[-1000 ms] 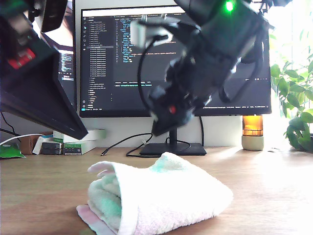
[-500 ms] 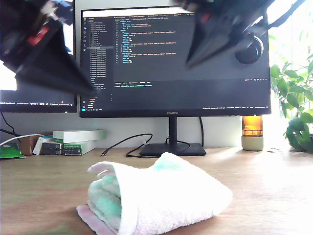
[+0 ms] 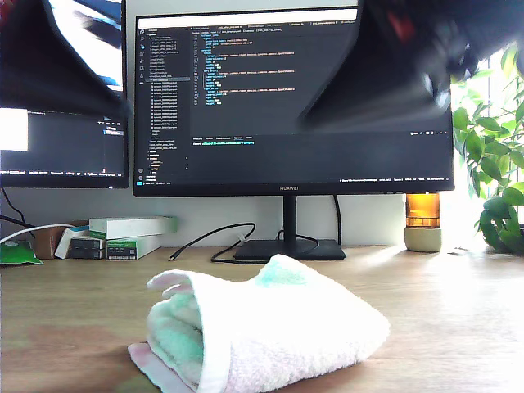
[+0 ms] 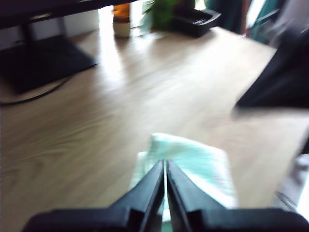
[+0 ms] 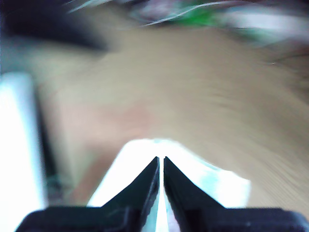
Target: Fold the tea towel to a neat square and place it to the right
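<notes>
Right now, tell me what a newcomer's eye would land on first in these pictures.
First, the folded white and pale mint terry tea towel, lying in a soft bundle on the wooden desk in the exterior view's foreground. Behind it glows a black monitor full of code. Two dark blurred arms loom across the upper corners; both wrist views show closed jaws above the towel.

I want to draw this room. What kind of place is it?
Probably a desk in a home office or workroom. A big monitor shows lines of code, a leafy plant stands by a bright window, and a folded towel lies on the wooden desk.
</notes>
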